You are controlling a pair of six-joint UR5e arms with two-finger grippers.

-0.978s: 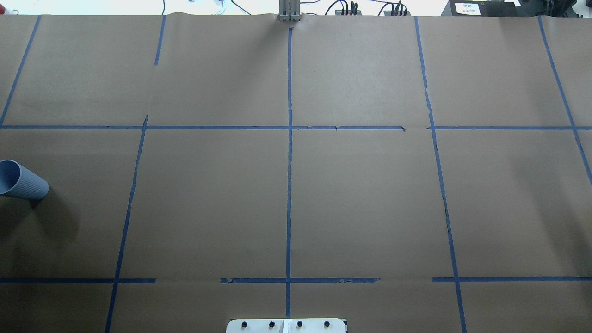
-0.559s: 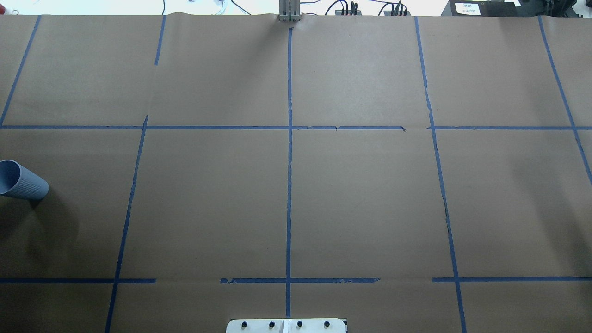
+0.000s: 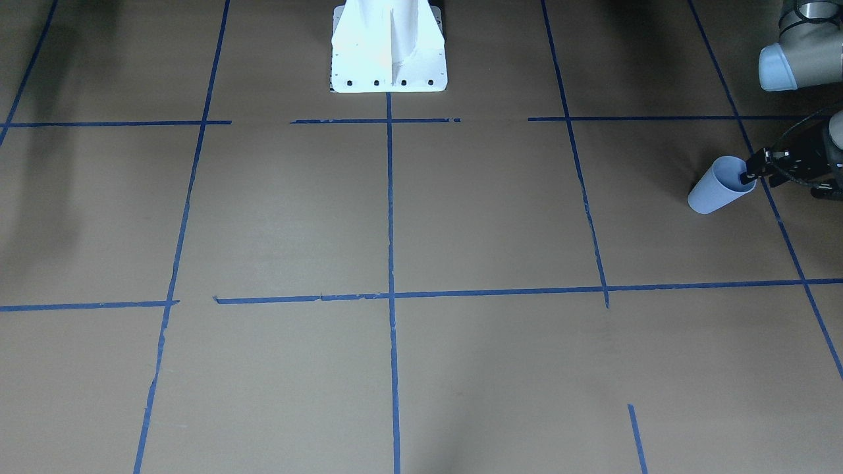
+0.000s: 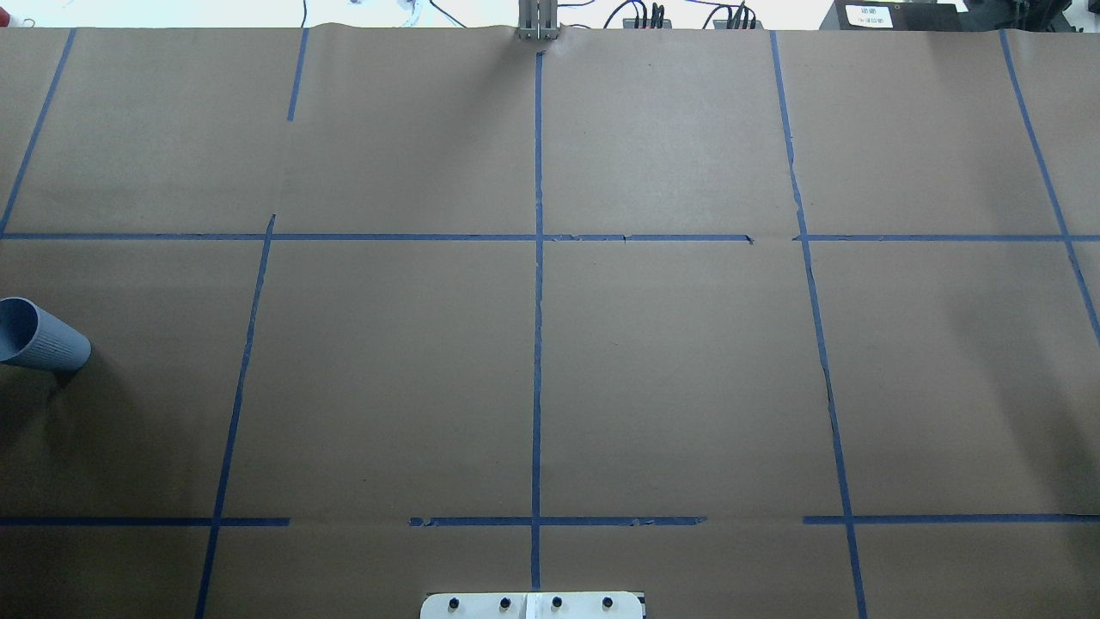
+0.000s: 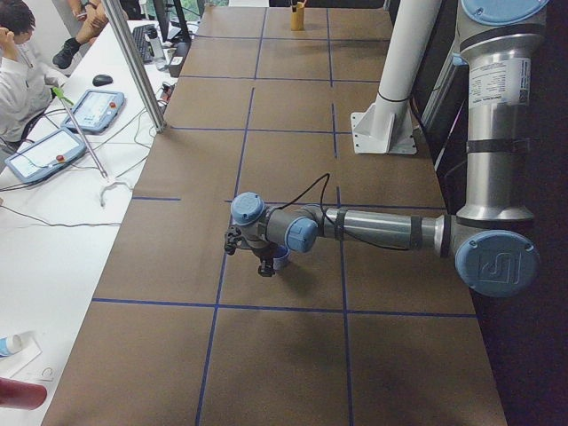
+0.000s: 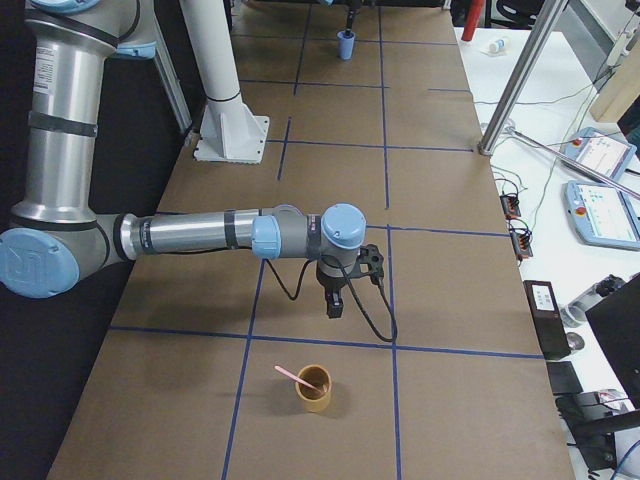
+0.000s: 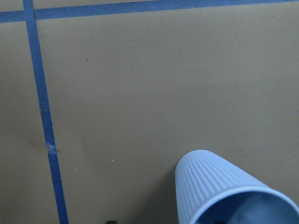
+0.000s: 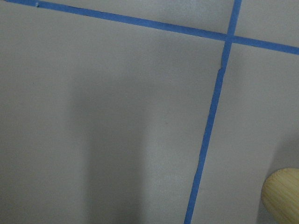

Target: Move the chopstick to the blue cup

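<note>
The blue cup is at the table's left end and shows at the left edge of the overhead view. My left gripper is closing on its rim, one finger inside; the left wrist view shows the ribbed cup close below. The chopstick, a thin pink stick, leans in a tan wooden cup at the table's right end. My right gripper hangs above the table just beyond that cup; it is open.
The table is brown paper with blue tape lines. The white robot base stands at the middle of the near edge. The tan cup's lower side shows in the right wrist view. Operators' desks with pendants lie past the far edge.
</note>
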